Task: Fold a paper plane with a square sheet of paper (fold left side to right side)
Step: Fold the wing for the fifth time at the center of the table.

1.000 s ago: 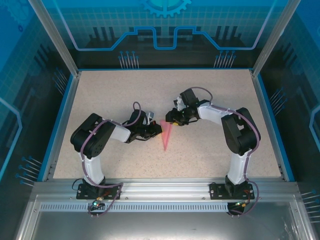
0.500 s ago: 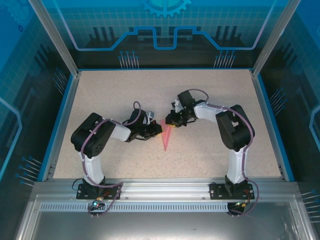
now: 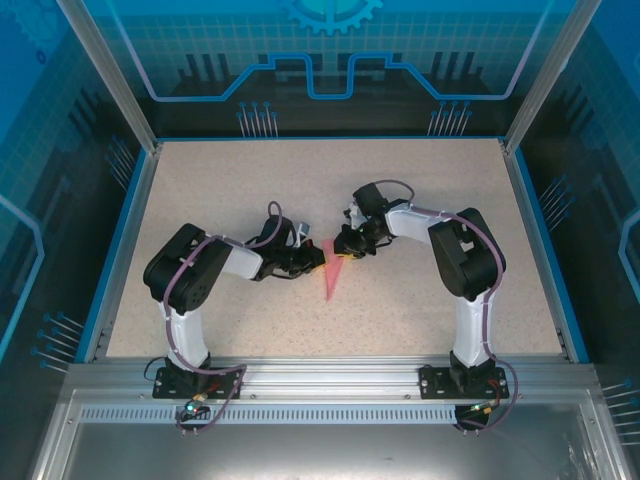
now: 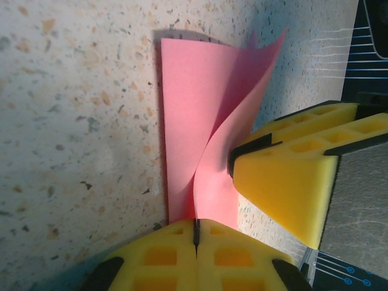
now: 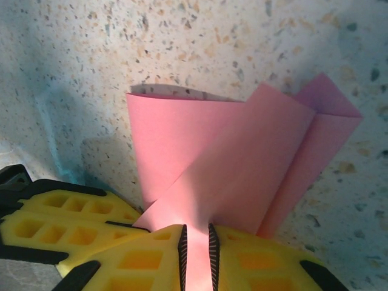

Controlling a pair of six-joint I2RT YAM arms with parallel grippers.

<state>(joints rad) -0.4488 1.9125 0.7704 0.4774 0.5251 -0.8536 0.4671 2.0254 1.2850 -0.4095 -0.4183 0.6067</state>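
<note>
2 grippers meet on the paper plane (image 3: 333, 278) just left of centre in the top view, on the speckled table (image 3: 440, 190). The left gripper (image 3: 316, 259) reaches in from the left and the right gripper (image 3: 346, 250) from the right. Both are at the plane's wide upper end, and its narrow point aims toward the bottom of the frame.

In the left wrist view, the left gripper's yellow fingers (image 4: 236, 242) at the bottom edge are pressed together, with the pink paper's edge caught in the seam. Above them the paper layers curl apart.

In the right wrist view, the right gripper at bottom centre is part open, with a pink flap in the gap between its pads. The plane fans toward the upper right.
</note>
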